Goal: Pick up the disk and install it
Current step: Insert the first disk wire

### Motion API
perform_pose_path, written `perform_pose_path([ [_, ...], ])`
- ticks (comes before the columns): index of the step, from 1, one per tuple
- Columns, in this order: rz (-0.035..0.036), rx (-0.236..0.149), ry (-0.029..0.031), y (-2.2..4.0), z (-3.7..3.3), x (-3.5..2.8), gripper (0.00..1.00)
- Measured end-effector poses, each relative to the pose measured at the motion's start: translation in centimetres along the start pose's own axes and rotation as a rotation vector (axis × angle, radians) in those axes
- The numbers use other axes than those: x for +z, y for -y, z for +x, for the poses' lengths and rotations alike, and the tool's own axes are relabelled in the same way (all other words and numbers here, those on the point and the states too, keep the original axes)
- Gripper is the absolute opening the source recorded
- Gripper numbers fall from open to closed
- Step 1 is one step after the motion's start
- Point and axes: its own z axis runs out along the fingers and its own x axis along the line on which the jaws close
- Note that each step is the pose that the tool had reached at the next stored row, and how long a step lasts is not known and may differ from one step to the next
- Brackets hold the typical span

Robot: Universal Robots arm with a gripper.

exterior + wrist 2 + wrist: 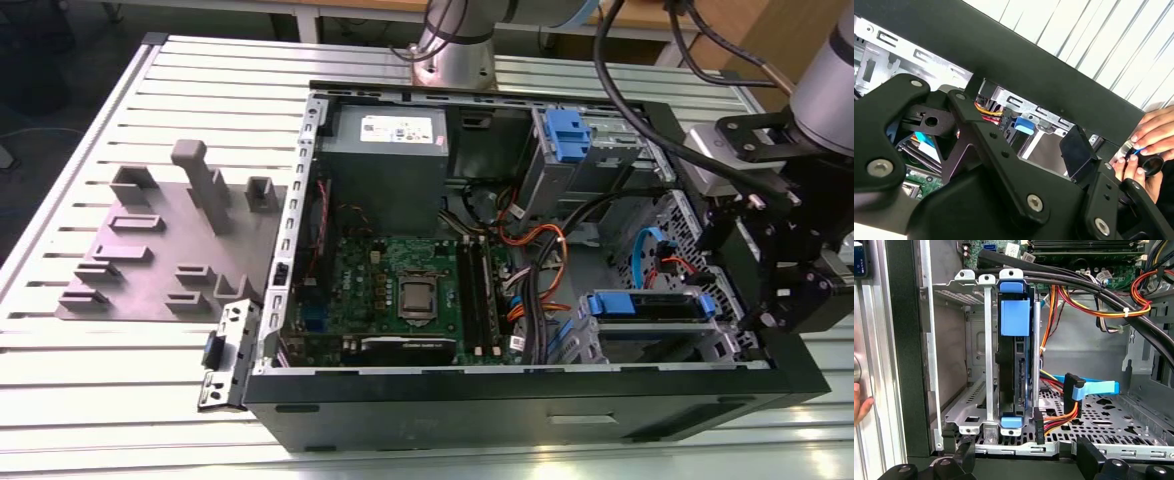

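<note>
Overhead, exterior view: one open computer case [534, 395] lies on a slatted metal table [120, 380], with one grey power-supply box [387, 150] by the far wall, one green motherboard [400, 290] in the middle, and two blue-tabbed items, one in the far bay [567, 135] and the disk [650, 305] seated in the near drive cage at this view's right. One grey fixture block [160, 250] stands on the table to the left of the case. The gripper [787, 300] hangs at the case's right edge, just beside the disk's cage; black cables [641, 90] drape across that corner. Second wrist view: black gripper linkage [984, 165] blocks most of the frame, the fingers [1076, 152] spread wide with nothing between them; a person's hand [1149, 142] shows outside the case wall, pinching a small object. First wrist view: the disk [1015, 360] stands on edge in the silver drive cage [971, 355], blue carrier tabs at both ends, one blue data connector [1089, 387] lying loose near it, orange and red wires [1089, 302] and black cables crossing behind.
</note>
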Motion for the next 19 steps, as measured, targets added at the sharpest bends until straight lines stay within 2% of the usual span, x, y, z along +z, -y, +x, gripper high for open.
perform_pose_path([
  [1, 0.0, 0.0, 0.0, 0.0, 0.0, 0.0, 0.88],
  [4, 0.0, 0.0, -0.0001, -1.17, 0.03, -0.13, 0.88],
  [5, 0.0, 0.0, 0.0, -1.3, 0.03, -0.15, 0.88],
  [14, -0.0002, 0.0, 0.0001, -1.32, 0.03, -0.16, 0.88],
  [16, -0.0039, 0.0, -0.0001, -1.29, 0.03, -0.2, 0.88],
  [19, -0.017, -0.001, -0.0003, -1.16, 0.03, -0.31, 0.88],
])
